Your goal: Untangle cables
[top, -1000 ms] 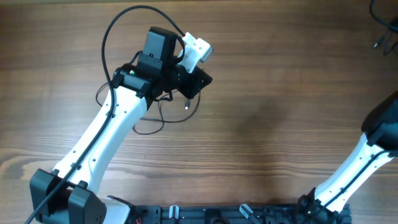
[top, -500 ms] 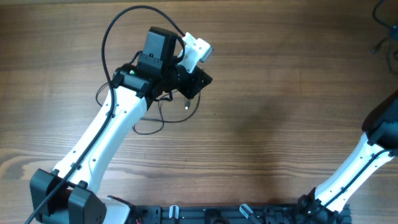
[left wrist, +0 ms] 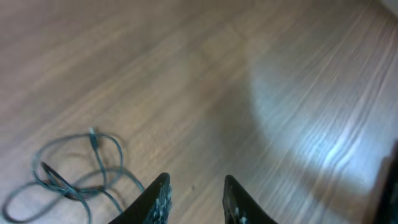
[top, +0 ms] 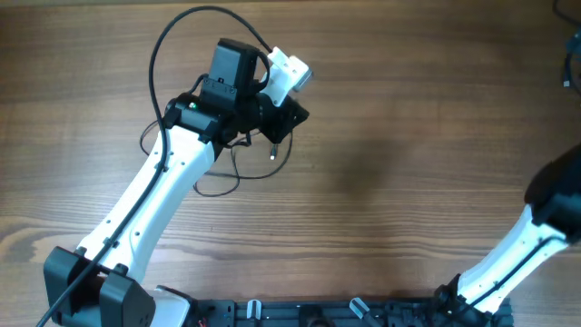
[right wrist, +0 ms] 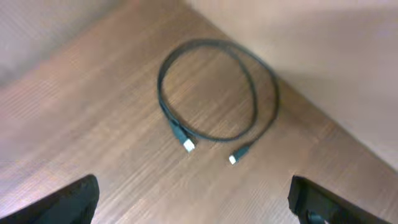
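Now the right tool [right wrist: 196, 202] has sprung wide above the coiled cable [right wrist: 254, 93]; the left tool [left wrist: 196, 186] stays narrowly parted.

Two cables [left wrist: 62, 185] [right wrist: 180, 132] — one tangled, one looped — plus two arms [top: 154, 195] [top: 522, 245], two tools [left wrist: 196, 180] [right wrist: 193, 180].

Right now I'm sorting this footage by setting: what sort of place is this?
Probably a robotics lab bench: a left arm and a right arm mounted at a wooden table's edge, thin black cables lying on it.
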Available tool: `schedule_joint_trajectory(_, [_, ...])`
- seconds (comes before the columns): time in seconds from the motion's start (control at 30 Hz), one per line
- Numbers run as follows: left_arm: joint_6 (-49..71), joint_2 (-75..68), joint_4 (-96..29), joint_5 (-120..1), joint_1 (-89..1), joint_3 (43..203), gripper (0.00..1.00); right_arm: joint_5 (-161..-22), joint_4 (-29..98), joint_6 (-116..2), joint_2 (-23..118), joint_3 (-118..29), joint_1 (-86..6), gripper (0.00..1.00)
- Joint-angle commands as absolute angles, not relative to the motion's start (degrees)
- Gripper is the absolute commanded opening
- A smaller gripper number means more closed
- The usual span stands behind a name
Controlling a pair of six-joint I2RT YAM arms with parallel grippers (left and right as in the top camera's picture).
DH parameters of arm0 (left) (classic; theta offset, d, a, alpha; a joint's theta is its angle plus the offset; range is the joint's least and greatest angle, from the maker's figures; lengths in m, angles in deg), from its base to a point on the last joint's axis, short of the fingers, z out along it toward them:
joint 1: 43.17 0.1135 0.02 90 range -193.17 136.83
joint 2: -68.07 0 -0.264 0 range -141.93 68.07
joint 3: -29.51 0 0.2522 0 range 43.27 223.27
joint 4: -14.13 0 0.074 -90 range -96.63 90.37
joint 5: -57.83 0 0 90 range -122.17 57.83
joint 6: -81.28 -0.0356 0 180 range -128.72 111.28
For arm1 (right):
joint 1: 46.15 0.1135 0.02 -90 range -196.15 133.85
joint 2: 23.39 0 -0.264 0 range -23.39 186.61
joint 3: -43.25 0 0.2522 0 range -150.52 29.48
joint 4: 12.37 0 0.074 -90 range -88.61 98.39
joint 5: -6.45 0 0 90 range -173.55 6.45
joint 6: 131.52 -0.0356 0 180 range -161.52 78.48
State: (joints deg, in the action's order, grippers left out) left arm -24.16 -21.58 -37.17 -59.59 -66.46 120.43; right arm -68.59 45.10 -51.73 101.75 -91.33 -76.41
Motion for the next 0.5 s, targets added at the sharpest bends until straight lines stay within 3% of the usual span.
schedule_joint_trajectory(0.0, [-26.35,-20.31,-33.12,-54.39,-65.45,120.85,0.31,-64.94,49.71,-58.75,92.9,-92.77,-75.84,1.0])
schedule_joint_trajectory(0.13, [-26.33,-20.29,-32.1,-51.37,-62.96,120.85,0.32,-66.36,58.12,-65.31,86.93,-92.77,-75.08,1.0])
schedule_joint_trajectory(0.47, [-20.8,-19.39,-32.75,-51.42,-53.32,120.85,0.37,-69.7,69.25,-65.37,83.3,-92.77,-68.67,1.0])
